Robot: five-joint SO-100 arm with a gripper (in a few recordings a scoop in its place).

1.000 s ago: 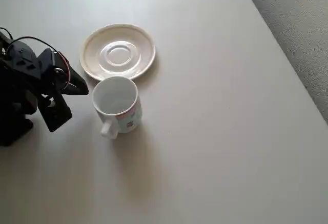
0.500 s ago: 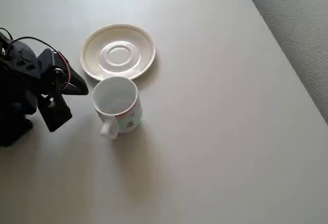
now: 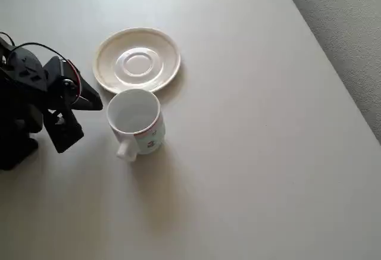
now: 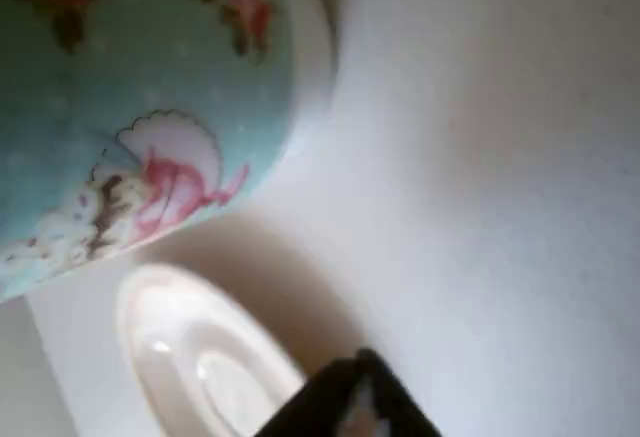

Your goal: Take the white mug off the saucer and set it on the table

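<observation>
Mug: I see the white mug [image 3: 136, 121] standing upright on the table [image 3: 250, 153], off the saucer, mouth up and handle pointing toward the near edge in the overhead view. It sits in the left half of the table, well away from the right edge.
Mug, wrist view: the white mug [image 4: 140, 97] looms close at upper left, its side showing teal with pink and red printed marks; the picture is blurred.
Saucer: the saucer [image 3: 137, 60] lies just beyond the mug toward the far edge, bare, its rim almost touching the mug's side; I cannot tell if they touch. In the wrist view the saucer [image 4: 190, 357] is at the bottom.
Gripper: the gripper [image 3: 83, 108] is at the left edge of the table, just beside the mug and apart from it. From my seat the 2 fingers look spread, with nothing between them.
Floor: grey carpet [image 3: 351, 28] runs past the table's right edge.
</observation>
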